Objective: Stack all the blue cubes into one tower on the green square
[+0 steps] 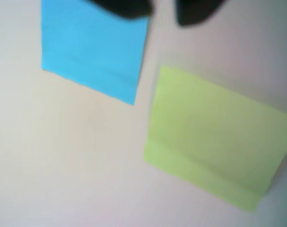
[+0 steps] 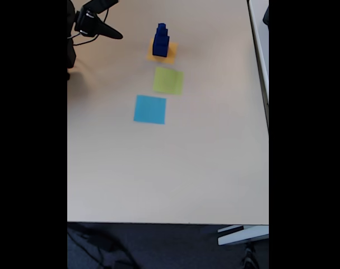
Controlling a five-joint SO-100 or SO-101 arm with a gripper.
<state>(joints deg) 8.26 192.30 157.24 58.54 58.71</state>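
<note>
Two dark fingertips of the gripper (image 1: 163, 13) show at the top edge of the wrist view with a gap of pale table between them and nothing in that gap, so the jaws read as parted and empty. In the fixed view the gripper (image 2: 115, 35) sits at the upper left of the table (image 2: 170, 168), pointing right, well apart from everything it must handle.

Just below the fingertips in the wrist view lies the light-blue square (image 1: 93, 47), and beside it, lower right, the green square (image 1: 214, 137), bare of any cube. The fixed view shows three paper squares in a slanting line: the light-blue square (image 2: 149, 109) nearest the camera, the green square (image 2: 168, 80) in the middle, and the orange-yellow square (image 2: 154, 55) farthest. The blue cubes (image 2: 161, 40) stand there as one tower, larger at the bottom and smaller on top; how many there are I cannot tell.

As I judge it, the job is barely begun: the tower sits on the wrong square. To do the step well, the arm should swing right, lift only the top cube with a level pinch, and leave the ones below undisturbed. The largest cube must reach the green square first, so the smaller ones likely need a temporary resting place.
</note>
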